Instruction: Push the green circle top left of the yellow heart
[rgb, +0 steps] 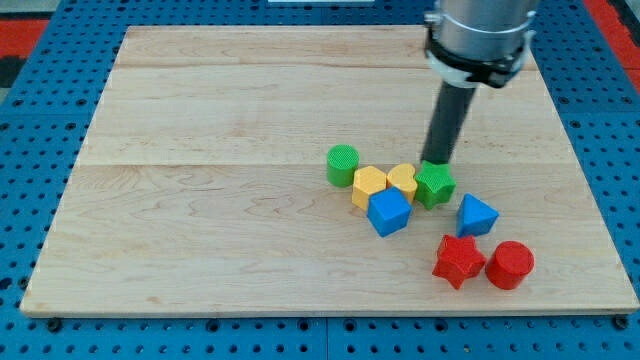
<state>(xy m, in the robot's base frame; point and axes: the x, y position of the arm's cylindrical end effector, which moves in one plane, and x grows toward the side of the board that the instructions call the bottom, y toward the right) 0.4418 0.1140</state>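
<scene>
The green circle (342, 165) stands near the board's middle, just to the upper left of a yellow hexagon (368, 186). The yellow heart (403, 180) lies to the right of the hexagon, between it and a green star (435, 184). My tip (436, 160) rests at the top edge of the green star, to the right of the heart and well right of the green circle. The rod rises from there to the arm at the view's top.
A blue cube (388, 212) sits below the yellow blocks. A blue triangle (476, 215), a red star (458, 260) and a red cylinder (510, 265) lie at the lower right. The wooden board (200, 200) sits on a blue pegboard.
</scene>
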